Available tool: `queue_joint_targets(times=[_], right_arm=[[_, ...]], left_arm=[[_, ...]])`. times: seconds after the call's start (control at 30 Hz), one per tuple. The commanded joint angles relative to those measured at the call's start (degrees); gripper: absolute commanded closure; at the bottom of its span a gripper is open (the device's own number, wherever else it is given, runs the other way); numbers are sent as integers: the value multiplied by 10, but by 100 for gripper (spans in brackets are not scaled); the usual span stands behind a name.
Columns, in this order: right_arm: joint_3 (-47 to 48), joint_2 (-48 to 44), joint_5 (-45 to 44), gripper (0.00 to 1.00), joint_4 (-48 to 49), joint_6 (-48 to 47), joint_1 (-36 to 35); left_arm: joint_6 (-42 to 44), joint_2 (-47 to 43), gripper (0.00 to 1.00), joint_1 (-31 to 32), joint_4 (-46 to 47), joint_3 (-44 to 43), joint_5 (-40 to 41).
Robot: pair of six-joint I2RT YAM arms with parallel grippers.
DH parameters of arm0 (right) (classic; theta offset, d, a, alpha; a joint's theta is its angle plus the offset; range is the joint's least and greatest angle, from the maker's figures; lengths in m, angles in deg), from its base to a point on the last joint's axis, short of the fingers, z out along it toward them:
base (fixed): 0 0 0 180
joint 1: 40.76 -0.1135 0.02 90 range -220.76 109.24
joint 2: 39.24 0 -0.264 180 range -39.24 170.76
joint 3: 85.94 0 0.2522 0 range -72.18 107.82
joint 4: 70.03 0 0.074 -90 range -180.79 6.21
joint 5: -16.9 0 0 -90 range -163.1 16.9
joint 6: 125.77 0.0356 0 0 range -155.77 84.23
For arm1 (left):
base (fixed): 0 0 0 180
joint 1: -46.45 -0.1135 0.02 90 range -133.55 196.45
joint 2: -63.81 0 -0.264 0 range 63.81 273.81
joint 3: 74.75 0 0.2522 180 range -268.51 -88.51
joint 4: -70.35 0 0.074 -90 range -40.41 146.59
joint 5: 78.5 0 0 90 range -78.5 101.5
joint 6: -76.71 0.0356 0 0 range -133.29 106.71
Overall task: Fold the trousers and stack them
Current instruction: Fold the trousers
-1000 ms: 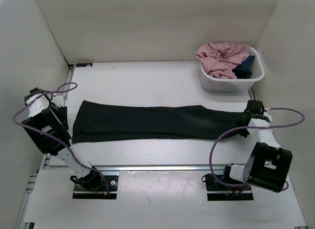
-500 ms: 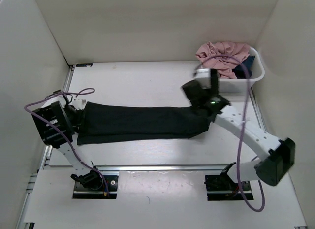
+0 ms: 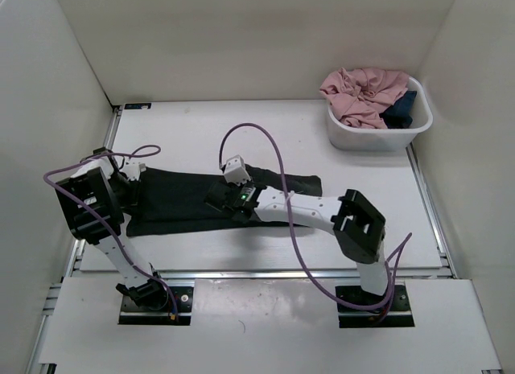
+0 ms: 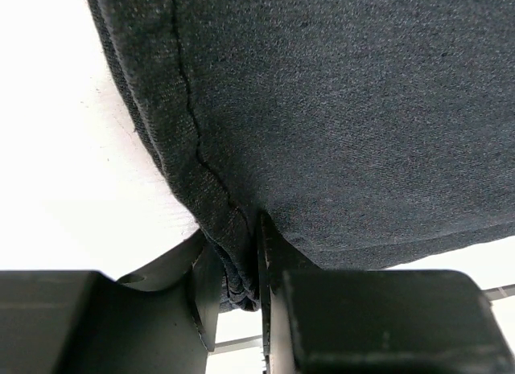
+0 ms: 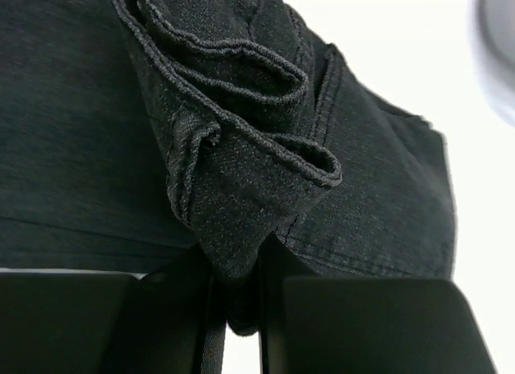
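Right gripper (image 3: 219, 203) has swung way left, jaws pinching the trousers (image 3: 181, 199) by the cuffs over the half lying on the table (image 3: 201, 133), left gripper (image 3: 133, 189) jaws clamped on the other end, so line up the edges before releasing.

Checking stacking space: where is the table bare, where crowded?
Bare table runs behind the trousers up to the back wall, left of the white tub. A second free patch lies right of the trousers, in front of the tub. Crowded: mid-table, where the right fingers clamp the cloth and the right arm crosses the near strip.
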Motion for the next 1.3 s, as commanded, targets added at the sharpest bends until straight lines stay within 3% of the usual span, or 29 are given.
queue_joint_targets(times=[0.0, 0.13, 0.33, 0.6, 0.63, 0.67, 0.73, 0.8, 0.9, 1.03, 1.17, 1.2, 1.27], right_arm=[[57, 30, -5, 100, 13, 64, -9], [138, 95, -31, 100, 2, 34, -9], [158, 142, 69, 100, 50, -36, -16], [54, 96, 136, 98, 88, -68, -33], [54, 96, 150, 89, 88, -78, -33], [64, 101, 165, 57, 82, -90, -33], [125, 113, 203, 33, 56, -115, -33], [153, 92, 225, 22, 40, -134, -33], [165, 21, 252, 17, 46, -152, -28], [118, -83, 233, 18, 58, -115, 3], [2, -183, 258, 46, 57, -33, 109], [-51, -194, 277, 60, 64, -24, 134], [-89, -207, 311, 75, 69, -5, 205]], left_arm=[[3, 11, 67, 3, 36, 14, -30], [3, 11, 66, 3, 36, 8, -30], [3, 11, 66, 3, 31, -3, -30], [3, 16, 65, 3, 26, -9, -19], [3, 17, 65, 3, 26, -14, -14], [3, 17, 63, 3, 26, -14, -14], [3, 17, 63, 3, 26, -19, -9], [3, 17, 62, 3, 20, -24, -2], [3, 3, 55, 3, 14, -31, 10], [-10, -12, 49, -3, -7, -69, 16], [-23, -56, 46, -3, -36, -120, 32], [-28, -65, 46, -3, -42, -132, 38], [-33, -87, 46, -3, -58, -180, 54]])
